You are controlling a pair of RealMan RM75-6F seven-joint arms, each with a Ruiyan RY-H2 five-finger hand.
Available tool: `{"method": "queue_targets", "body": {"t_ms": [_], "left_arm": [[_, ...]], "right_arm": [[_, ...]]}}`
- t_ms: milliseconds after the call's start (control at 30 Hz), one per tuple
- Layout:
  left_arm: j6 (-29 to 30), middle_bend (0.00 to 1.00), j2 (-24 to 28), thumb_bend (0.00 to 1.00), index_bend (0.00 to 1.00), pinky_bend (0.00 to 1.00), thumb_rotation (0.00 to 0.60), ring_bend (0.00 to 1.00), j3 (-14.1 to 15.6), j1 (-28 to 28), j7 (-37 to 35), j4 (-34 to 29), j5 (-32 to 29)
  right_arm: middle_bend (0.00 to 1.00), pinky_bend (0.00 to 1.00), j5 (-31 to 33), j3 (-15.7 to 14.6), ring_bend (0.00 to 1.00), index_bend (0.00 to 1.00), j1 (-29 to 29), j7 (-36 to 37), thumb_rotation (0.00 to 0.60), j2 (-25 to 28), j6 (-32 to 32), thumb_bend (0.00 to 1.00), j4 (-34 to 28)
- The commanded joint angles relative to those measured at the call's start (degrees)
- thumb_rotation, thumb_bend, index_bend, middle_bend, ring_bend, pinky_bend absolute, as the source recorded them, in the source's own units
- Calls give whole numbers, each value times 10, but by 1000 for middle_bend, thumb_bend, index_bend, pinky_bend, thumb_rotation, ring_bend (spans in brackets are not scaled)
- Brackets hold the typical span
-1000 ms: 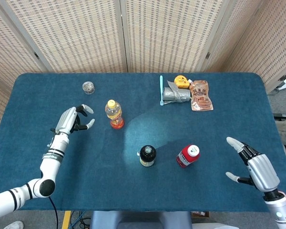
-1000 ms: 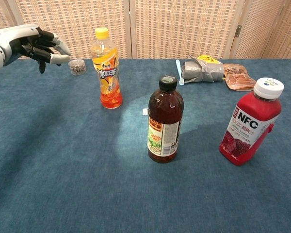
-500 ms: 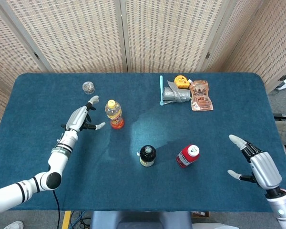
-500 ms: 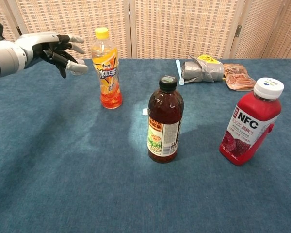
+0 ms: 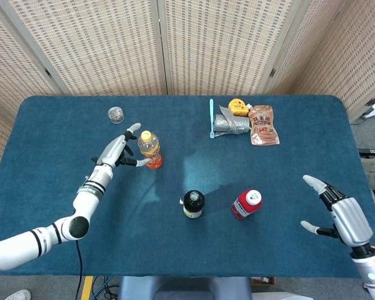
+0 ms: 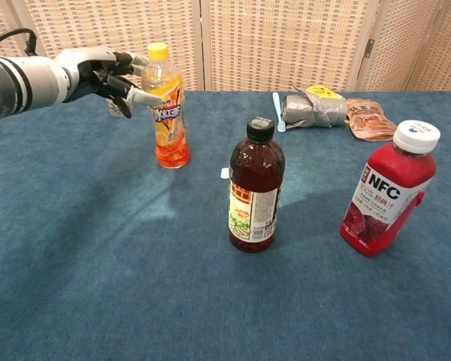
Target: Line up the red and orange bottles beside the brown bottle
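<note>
Three bottles are counted on the blue worktop [image 5: 62, 137]: the brown glass bottle [image 5: 193, 204] at centre, the red plastic juice bottle [image 5: 246, 204] at its 3 o'clock, the orange plastic drink bottle [image 5: 149, 150] at 10 o'clock. The left robot hand [image 5: 119, 150] is spread just beside the orange one, judged ready for grasping; the right robot hand [image 5: 341, 216] is held open, well apart.

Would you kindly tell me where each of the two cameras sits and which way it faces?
Head view: high above the near edge, looking down on the blue table; both arms, left hand, right hand.
Chest view: lower, but well above the table top, slanting down and facing the back screens; only the left hand.
Shared: orange bottle, brown bottle, red bottle, left hand.
</note>
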Motion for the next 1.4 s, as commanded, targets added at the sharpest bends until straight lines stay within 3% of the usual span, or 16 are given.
{"method": "queue_targets", "body": {"t_ms": [33,567,767,1067,1400], "left_arm": [[-14,46,-2,93,2,403,600,161,-3,-8,-6,4,-17],[-21,60,-31,93,85,394,600,161,-11,-41,-23,33,-56],[-2,143,-44,92,186,394,600,175,-12,-47,-20,43,-73],[42,341,-62,93,400,394,600,278,-14,-47,-3,47,-85],[54,381,-54,93,459,402,600,304,-16,-41,7,29,-77]], "right_arm": [[175,427,0,1,189,122,0,2,600,1,1,0,0],[177,427,6,5,189,122,-2,19,600,6,5,0,3],[179,427,7,7,189,122,-3,21,600,7,6,0,2],[184,427,7,8,189,122,-3,24,600,8,6,0,2],[184,427,5,8,189,122,-3,23,600,8,6,0,1]]}}
